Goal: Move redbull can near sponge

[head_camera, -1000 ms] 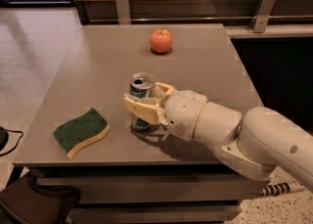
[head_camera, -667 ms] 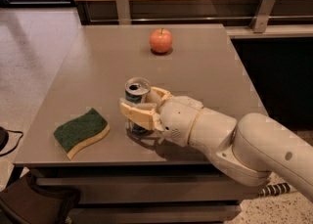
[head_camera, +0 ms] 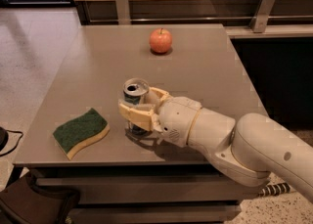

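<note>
We've got the gripper (head_camera: 137, 102) opening around the can (head_camera: 135, 90). The can is standing upright on the table (head_camera: 210, 71) just right of the sponge (head_camera: 80, 131), not touching it. The apple (head_camera: 160, 40) sits well beyond the sponge, toward the far edge.

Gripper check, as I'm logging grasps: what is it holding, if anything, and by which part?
The gripper is letting go of the redbull can at its mid body, fingers on either side, near the sponge.
</note>
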Robot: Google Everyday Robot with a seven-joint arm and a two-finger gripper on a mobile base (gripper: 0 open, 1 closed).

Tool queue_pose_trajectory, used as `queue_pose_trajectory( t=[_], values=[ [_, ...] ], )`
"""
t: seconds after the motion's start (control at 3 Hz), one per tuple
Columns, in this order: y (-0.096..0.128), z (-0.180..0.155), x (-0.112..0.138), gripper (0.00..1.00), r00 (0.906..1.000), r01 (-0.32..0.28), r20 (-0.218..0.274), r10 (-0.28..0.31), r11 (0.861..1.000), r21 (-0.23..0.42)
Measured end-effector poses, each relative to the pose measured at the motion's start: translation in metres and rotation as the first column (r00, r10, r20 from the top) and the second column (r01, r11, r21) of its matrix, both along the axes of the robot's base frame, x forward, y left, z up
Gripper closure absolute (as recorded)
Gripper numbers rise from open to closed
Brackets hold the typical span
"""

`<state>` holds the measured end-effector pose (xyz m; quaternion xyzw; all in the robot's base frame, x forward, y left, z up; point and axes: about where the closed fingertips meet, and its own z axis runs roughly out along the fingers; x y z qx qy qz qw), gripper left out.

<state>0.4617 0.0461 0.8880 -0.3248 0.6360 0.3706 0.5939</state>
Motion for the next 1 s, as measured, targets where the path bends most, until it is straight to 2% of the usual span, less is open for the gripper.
queue_pose_trajectory(
  t=[1.0],
  values=[
    [0.0023, 0.0007, -0.0008, 0.12, 1.0, -0.004, 0.001, 0.004, 1.0, -0.001]
  ],
)
